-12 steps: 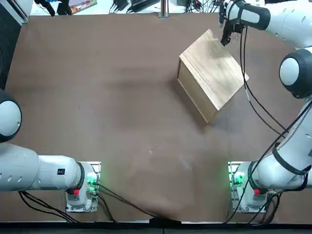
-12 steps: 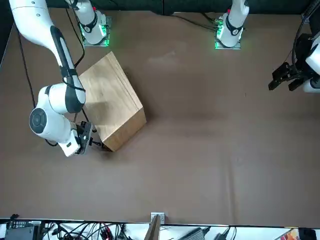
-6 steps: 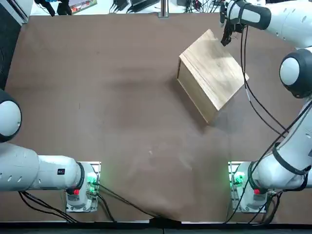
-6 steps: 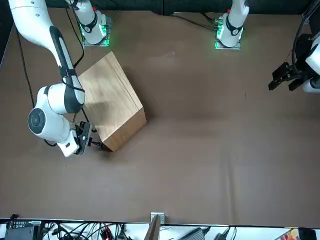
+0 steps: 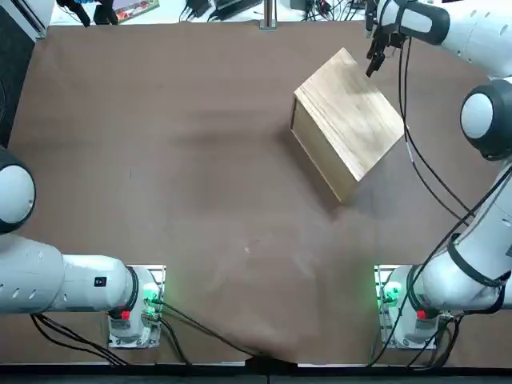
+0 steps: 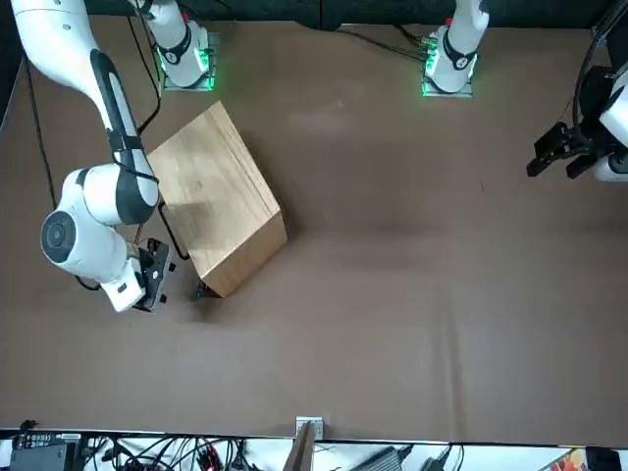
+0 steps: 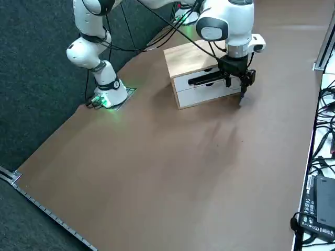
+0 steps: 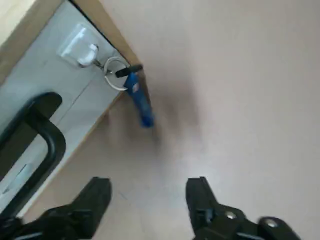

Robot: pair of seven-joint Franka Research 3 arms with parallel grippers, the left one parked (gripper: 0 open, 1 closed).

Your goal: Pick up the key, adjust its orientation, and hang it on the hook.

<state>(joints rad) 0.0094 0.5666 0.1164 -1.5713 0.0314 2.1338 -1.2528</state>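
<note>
On the box's [image 8: 60, 75] white front, a clear hook [image 8: 82, 50] bears a metal ring [image 8: 114, 73] with a blue tag [image 8: 140, 99] and a short black piece [image 8: 129, 70]; I make out no silver blade. Right gripper [image 8: 148, 187] hovers near, fingers spread apart, nothing between them. Black handle [image 8: 42, 145] beside the hook.

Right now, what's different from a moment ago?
The right gripper moved a little to the robot's right, away from the wooden box. It's open now, with the key on the hook; I can't tell when it let go. The box stayed put.
</note>
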